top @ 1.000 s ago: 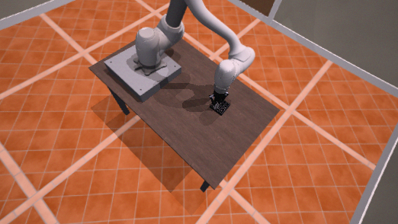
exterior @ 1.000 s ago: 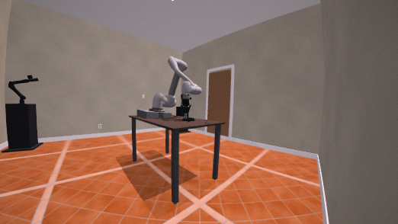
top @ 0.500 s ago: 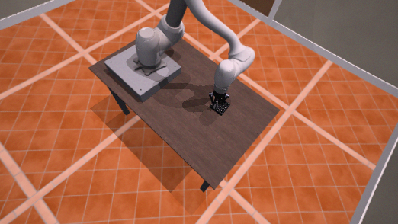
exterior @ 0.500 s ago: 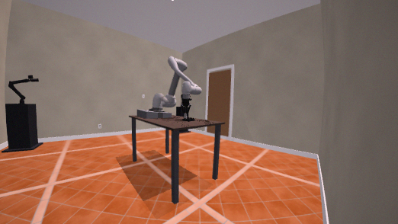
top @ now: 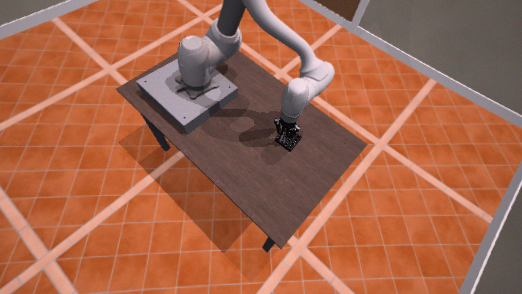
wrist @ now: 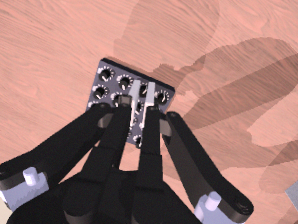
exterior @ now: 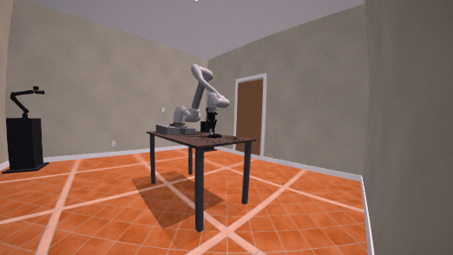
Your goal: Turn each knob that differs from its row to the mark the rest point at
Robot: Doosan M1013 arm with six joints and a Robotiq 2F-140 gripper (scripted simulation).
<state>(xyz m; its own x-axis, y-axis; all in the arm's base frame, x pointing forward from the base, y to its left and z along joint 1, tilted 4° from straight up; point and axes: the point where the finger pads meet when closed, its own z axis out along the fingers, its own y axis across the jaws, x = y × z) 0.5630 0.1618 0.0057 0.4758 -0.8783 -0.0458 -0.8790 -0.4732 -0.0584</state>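
— Knob box (wrist: 131,102), where does it sit?
— On the dark wooden tabletop (top: 260,175), toward its right edge in the top view, well apart from the grey base plate (top: 186,95) at the far left end.
— And the arm (top: 300,75)?
— It bends down from above, straight over the box.
— The gripper (wrist: 141,104)?
— Nearly closed, its fingers pinched on one knob (wrist: 140,104) of the box. Which knob, I cannot tell.
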